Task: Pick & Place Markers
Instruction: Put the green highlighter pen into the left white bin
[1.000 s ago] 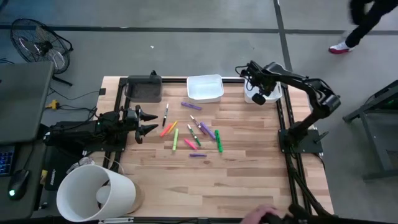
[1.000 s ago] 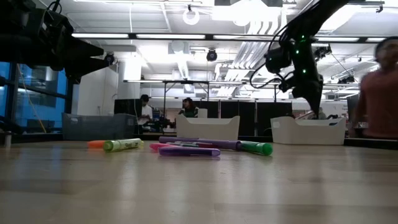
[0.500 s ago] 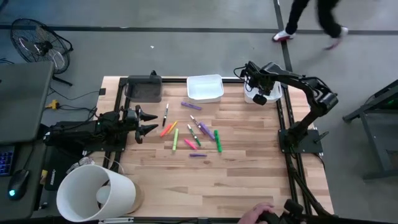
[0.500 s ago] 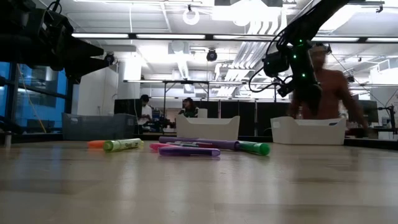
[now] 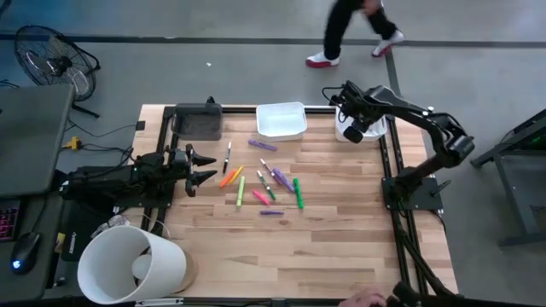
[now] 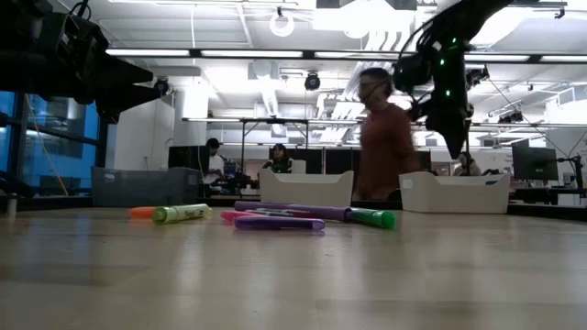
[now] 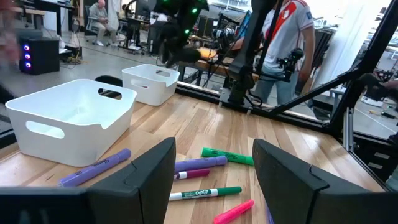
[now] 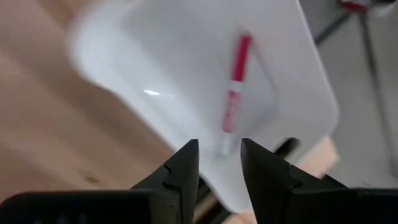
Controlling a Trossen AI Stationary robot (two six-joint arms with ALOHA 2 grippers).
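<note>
Right hand: our right hand [image 5: 353,130] hangs above the white plastic tray [image 5: 370,125] at the counter's far right corner; in the right wrist view its two dark fingers [image 8: 181,171] stand a little apart and hold nothing.

Red marker: a thin red-and-white marker [image 8: 233,96] lies flat on the floor of that white tray [image 8: 186,74], directly below the gap between our right fingers and clear of them.

Left hand: our left hand [image 5: 202,166] waits well above the counter's left side, its fingers [image 7: 140,177] half open and empty, pointing toward the loose markers.

Loose markers: the rest lie scattered on the pale wooden counter [image 5: 324,230] between our two arms: a black marker [image 5: 228,157] and an orange one [image 5: 229,176] nearest our left hand, a yellow-green one [image 5: 241,192], pink ones [image 5: 261,197], green ones [image 5: 299,193] and purple ones [image 5: 262,144] further over.

Other trays: a second white rectangular tray [image 5: 281,120] sits at the far edge, middle; a dark grey tray [image 5: 197,120] stands left of it.

Low view: a yellow-green marker [image 6: 182,213], purple markers [image 6: 279,223] and a green one [image 6: 372,217] lie in a loose row on the counter, with our right hand [image 6: 452,137] above the white tray [image 6: 455,193] behind them.

Room: a person [image 5: 354,30] walks past beyond the counter's far edge.
</note>
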